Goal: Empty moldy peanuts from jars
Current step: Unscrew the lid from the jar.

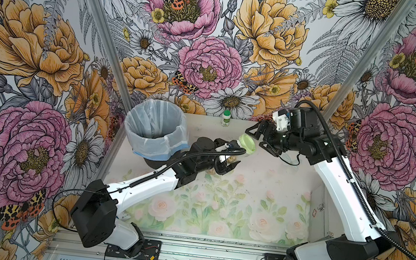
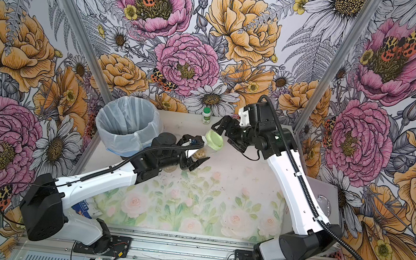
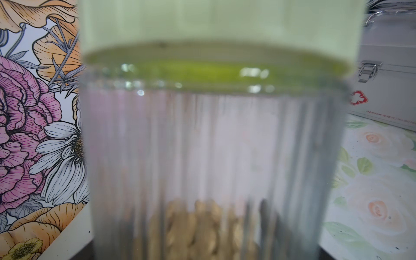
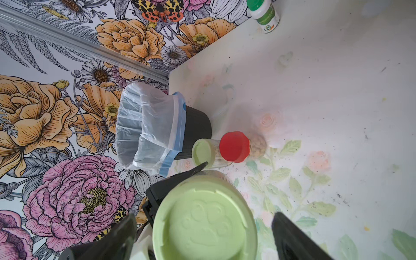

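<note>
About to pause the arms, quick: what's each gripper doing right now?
Left gripper: closed on the clear ribbed glass jar with a pale green round lid.
Right gripper: open, jaws either side of that lid, holding nothing.

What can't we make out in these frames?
- Red-lidded jar and second green-lidded jar: mostly hidden under left arm, both top views.
- Mold on peanuts: blurred behind ribbed glass, left wrist view.
- Left end effector: unseen in left wrist view, the held jar fills it.
- White bottle label: too small in top views.
</note>
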`<act>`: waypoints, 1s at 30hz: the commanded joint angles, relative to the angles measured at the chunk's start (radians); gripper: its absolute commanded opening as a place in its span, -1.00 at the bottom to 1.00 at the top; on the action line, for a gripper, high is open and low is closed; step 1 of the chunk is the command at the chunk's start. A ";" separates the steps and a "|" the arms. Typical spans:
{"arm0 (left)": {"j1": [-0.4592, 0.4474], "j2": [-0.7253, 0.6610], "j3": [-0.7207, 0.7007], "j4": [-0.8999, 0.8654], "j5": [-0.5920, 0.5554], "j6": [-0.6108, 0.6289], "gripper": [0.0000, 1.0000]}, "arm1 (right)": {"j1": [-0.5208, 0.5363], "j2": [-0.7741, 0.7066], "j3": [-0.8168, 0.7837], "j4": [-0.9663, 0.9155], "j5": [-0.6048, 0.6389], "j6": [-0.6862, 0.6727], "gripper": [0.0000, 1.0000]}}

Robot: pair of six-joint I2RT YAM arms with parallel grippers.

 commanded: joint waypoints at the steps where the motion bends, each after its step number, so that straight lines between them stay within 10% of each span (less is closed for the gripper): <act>1: -0.012 -0.005 0.051 0.073 -0.027 0.023 -0.31 | 0.013 0.013 0.019 -0.007 0.030 -0.017 0.89; 30: -0.011 -0.001 0.064 0.062 -0.036 0.031 -0.35 | 0.074 0.050 0.010 -0.008 0.033 -0.070 0.63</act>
